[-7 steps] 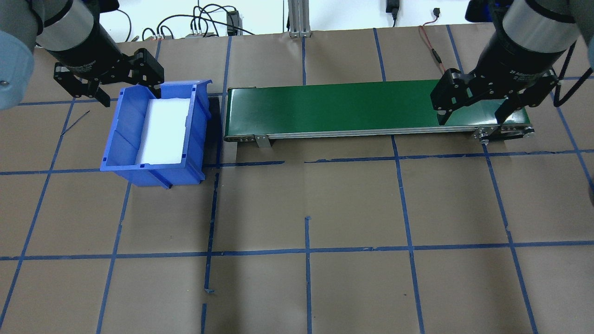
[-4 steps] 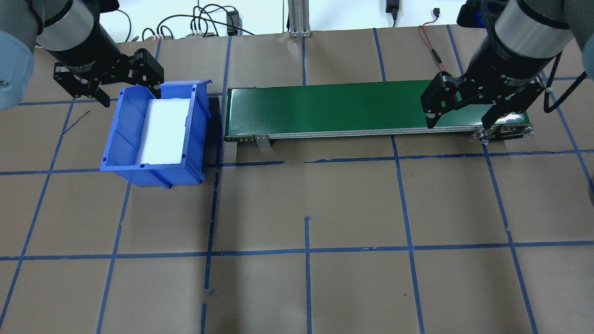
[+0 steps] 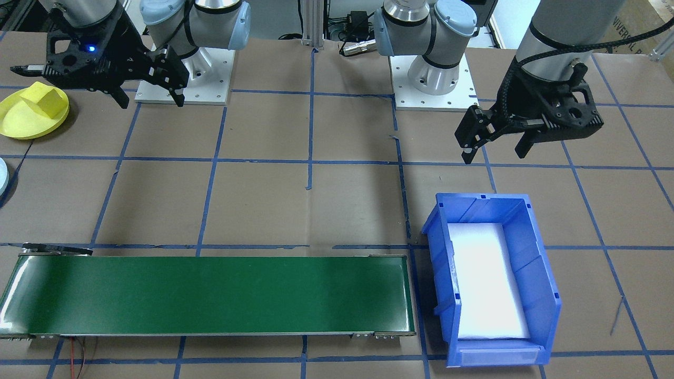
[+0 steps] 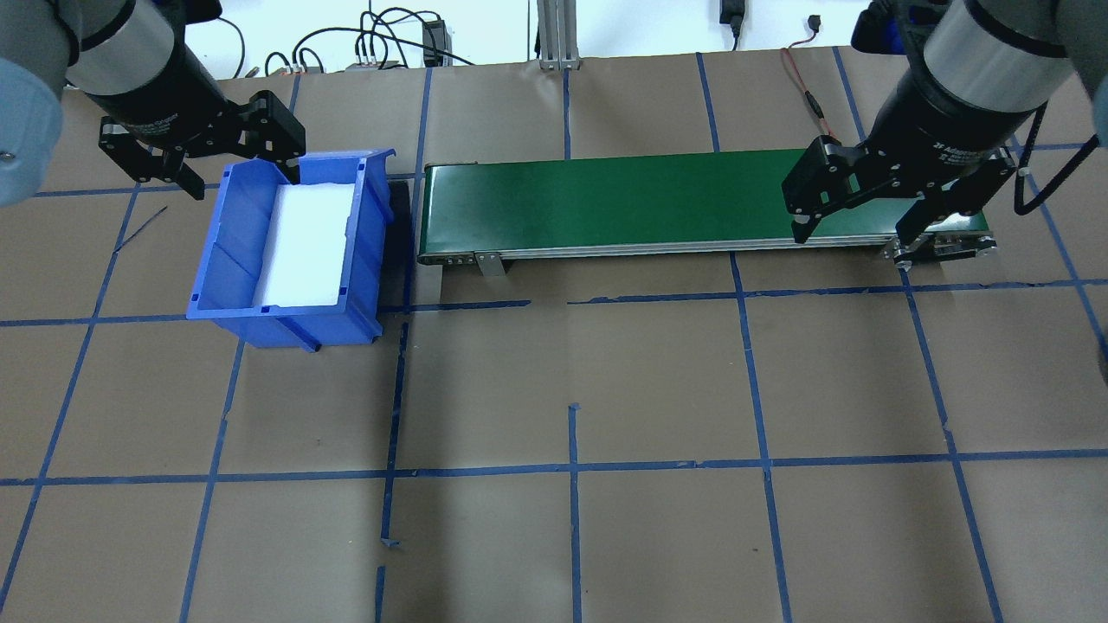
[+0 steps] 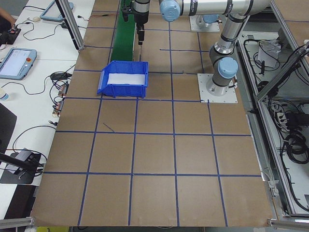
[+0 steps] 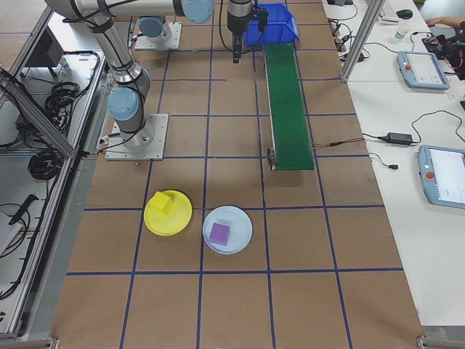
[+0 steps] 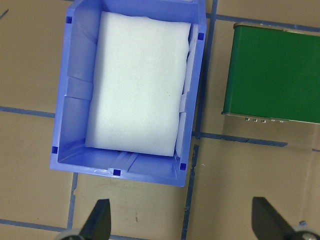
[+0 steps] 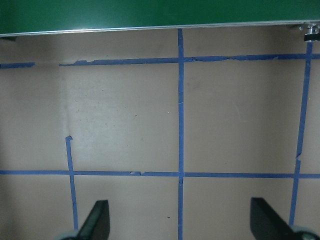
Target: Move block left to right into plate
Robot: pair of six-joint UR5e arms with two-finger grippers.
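The yellow block sits on the round yellow plate, just beside the right claw, which hangs wide open and empty. Well away from the plate, past the long green conveyor belt, the left claw hovers spread and empty beside the blue plastic bin. Brown paper worktop, blue tape grid.
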